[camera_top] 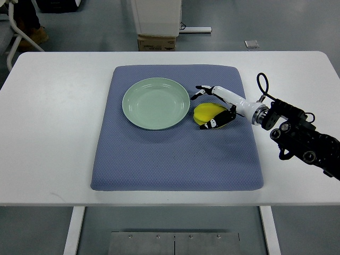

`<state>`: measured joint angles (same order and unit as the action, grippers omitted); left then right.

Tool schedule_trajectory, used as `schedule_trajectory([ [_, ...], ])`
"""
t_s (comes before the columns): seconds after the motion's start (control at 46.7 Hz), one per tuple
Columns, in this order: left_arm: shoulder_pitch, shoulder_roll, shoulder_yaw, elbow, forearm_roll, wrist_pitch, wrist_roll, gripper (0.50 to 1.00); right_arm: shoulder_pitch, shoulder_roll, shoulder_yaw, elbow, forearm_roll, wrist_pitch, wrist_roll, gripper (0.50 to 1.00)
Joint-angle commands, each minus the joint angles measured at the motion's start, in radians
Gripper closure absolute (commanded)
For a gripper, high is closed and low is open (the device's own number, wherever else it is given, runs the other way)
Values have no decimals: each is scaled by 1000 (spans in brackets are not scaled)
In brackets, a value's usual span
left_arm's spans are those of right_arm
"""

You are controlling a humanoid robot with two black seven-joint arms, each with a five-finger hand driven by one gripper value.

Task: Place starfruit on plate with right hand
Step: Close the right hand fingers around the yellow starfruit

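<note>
Right of centre in the frame, on the blue mat [175,159], the yellow starfruit [206,112] lies just beside the right rim of the pale green plate [155,103], not on it. From the right edge the right hand [220,106] reaches in, its fingers spread: the upper fingers [202,90] extend above the fruit, apart from it, while the lower ones [218,123] curve along its lower right side, apparently touching. Whether it grips is unclear.
</note>
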<state>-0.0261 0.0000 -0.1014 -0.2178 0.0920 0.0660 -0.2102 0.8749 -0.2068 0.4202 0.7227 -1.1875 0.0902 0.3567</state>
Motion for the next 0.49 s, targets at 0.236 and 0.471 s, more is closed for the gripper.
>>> schedule_trajectory([
  [0.236,0,0,-1,0,0,0,0,500,-4,3,0,-28,-4,-12,11,534],
  [0.471,0,0,0,0,0,0,0,500,-7,3,-1,-28,-4,-10,18,722],
])
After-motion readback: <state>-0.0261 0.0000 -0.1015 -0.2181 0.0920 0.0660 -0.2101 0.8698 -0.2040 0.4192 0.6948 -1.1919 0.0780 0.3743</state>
